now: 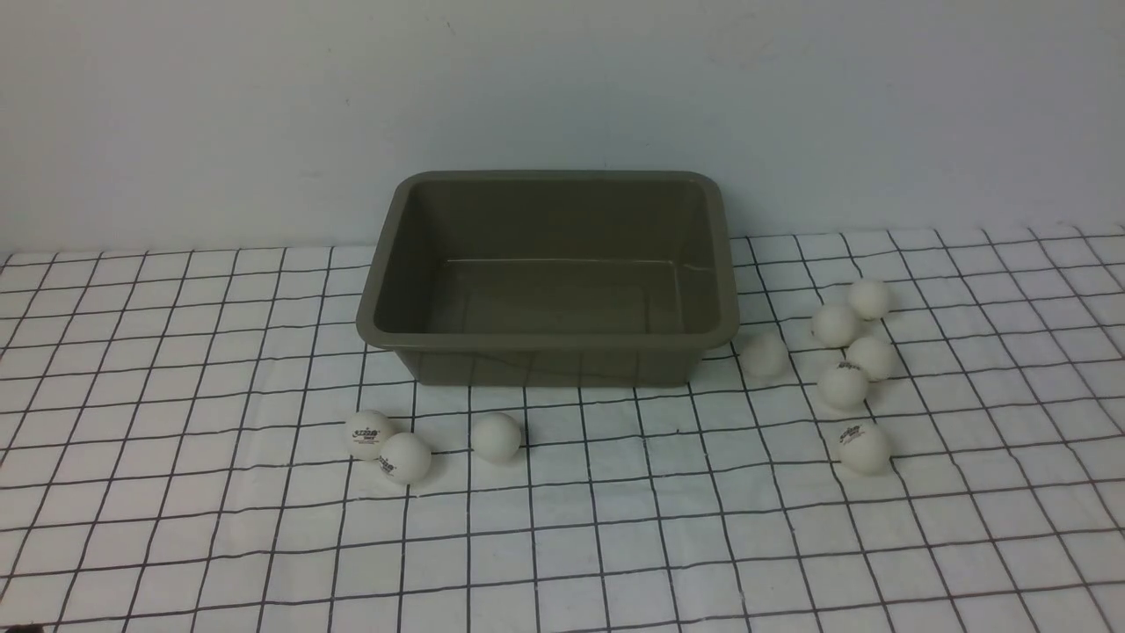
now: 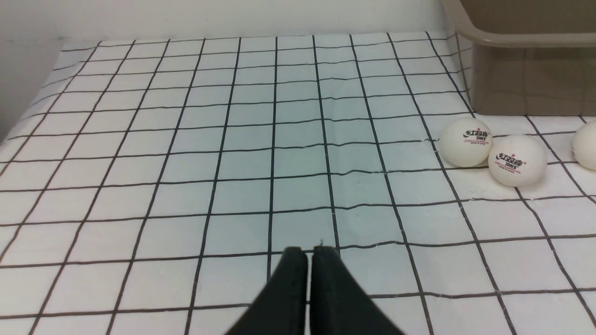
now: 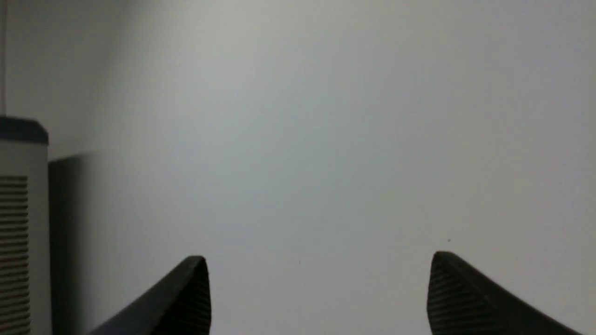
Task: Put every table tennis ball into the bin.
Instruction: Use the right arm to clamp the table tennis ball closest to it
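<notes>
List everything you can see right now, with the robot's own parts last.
table tennis balls: nine, white; all on the cloth, three in front of the bin's left end, six to its right.
bin: one, olive-grey; back centre near the wall, no ball inside.
cloth: one, white with black grid; under everything.
wall: one, pale grey; behind the bin.
vented unit: one, white; right wrist view only.
left gripper: one, black; shut, empty, low over bare cloth.
right gripper: one, black; open, empty, facing a plain pale surface.
</notes>
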Tool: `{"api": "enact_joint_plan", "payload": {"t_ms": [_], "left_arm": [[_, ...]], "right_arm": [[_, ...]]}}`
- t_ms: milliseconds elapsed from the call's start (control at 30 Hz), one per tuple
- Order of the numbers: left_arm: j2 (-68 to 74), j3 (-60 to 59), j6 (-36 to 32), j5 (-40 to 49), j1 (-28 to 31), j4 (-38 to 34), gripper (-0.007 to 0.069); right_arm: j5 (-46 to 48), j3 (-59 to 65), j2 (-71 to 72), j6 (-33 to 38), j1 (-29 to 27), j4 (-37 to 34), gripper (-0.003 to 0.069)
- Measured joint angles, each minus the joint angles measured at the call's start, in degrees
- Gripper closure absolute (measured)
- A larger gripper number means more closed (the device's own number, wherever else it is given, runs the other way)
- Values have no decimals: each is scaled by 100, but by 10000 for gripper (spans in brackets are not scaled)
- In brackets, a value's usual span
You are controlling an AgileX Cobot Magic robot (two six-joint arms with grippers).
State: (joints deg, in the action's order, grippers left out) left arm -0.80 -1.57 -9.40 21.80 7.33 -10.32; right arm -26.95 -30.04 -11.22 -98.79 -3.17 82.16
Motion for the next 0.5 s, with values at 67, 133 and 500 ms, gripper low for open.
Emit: {"api": "enact_joint_plan", "payload": {"t_ms": [67, 133, 500], "left_arm": [[0, 0, 0, 0, 0, 0, 629], [0, 0, 0, 0, 0, 0, 629], [0, 0, 0, 0, 0, 0, 629]], "right_arm": [[-108, -125, -136, -331, 0, 386, 92], [-656, -513, -742, -1412, 0, 1392, 92], [-2242, -838, -2773, -2286, 0, 1924, 92]]}}
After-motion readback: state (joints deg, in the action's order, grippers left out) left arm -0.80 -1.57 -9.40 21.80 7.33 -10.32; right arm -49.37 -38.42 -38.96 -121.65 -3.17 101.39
